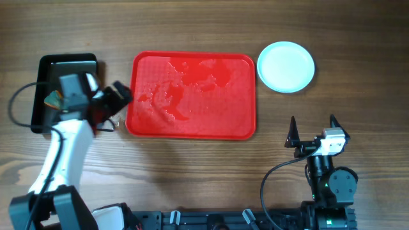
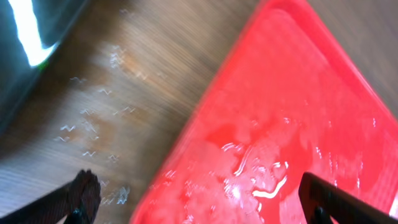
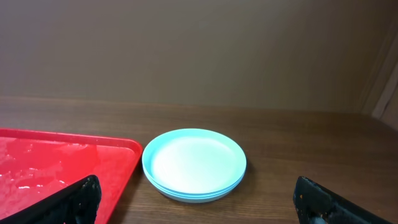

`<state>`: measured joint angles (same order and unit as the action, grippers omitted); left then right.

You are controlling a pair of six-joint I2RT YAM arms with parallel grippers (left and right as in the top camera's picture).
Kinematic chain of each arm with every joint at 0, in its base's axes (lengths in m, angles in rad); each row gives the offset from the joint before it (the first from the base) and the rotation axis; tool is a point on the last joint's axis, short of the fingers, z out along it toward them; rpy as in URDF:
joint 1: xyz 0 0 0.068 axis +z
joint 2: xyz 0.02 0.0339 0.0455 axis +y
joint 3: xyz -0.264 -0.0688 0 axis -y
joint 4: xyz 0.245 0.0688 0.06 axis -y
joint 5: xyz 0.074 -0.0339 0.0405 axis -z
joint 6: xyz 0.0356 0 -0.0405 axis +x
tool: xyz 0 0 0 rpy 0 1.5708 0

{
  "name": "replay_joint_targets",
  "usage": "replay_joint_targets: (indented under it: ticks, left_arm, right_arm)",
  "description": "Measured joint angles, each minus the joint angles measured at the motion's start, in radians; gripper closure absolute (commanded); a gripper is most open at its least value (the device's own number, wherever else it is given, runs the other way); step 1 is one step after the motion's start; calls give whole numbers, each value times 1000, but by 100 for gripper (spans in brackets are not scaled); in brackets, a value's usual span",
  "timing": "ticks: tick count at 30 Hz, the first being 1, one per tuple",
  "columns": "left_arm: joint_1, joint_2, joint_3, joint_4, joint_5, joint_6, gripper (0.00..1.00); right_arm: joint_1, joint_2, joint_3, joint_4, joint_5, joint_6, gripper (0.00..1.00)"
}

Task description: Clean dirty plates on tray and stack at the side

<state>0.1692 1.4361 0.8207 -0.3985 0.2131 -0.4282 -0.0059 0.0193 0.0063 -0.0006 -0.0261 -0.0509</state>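
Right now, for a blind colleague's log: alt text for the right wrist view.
A stack of round pale-blue plates sits on the brown wooden table, beside the wet red plastic tray's corner. The right gripper's dark fingertips frame the bottom, spread open.

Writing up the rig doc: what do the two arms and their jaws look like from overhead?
Left arm: white link, black joints, black cable looping out beside it. Right arm: black body, white wrist block, small green lights, curved black cable. Both have black jaws; the right gripper's taper to points.
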Motion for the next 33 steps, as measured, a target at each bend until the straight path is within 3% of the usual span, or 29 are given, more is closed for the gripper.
replay_joint_targets:
  ticks: [4,13,24,33]
  left_arm:
    - [-120,0,-88,145,-33,0,0]
    - [-299,-150,-238,168,-202,0,0]
    - [-307,-546,-527,238,-212,0,0]
    - [-307,-692,-640,341,-212,0,0]
  right_arm:
    - [0,0,0,0,0,0,0]
    - [0,0,0,0,0,0,0]
    - [0,0,0,0,0,0,0]
    - [0,0,0,0,0,0,1]
